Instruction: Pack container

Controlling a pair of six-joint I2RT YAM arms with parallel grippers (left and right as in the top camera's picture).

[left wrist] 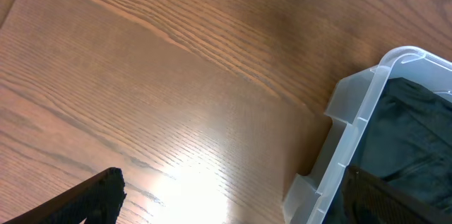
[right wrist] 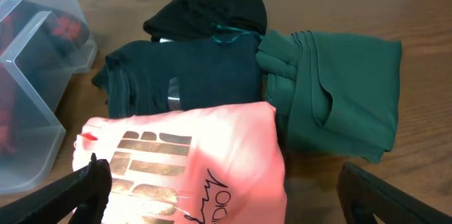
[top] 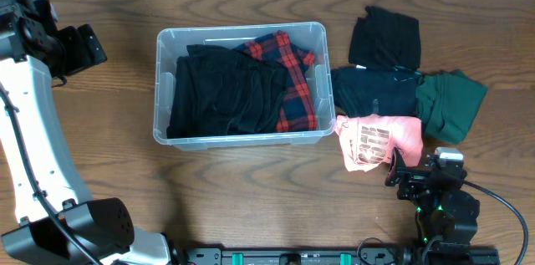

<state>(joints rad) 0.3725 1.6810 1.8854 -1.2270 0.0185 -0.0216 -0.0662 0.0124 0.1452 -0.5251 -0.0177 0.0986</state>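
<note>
Near the pink shirt (top: 376, 138), the right gripper (top: 398, 173) hangs spread.

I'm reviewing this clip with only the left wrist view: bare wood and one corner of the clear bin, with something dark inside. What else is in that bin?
Observer: Next to the black garment, the container holds a red plaid shirt along its right side.
Operator: Is anything still unpacked?
Observer: Yes. Four folded pieces lie on the table to the right of the container: a pink shirt, a dark top, a green garment and a small black bundle.
Operator: And the right gripper?
Observer: The right gripper is open at the pink shirt. I can't tell whether it touches the fabric.
</note>
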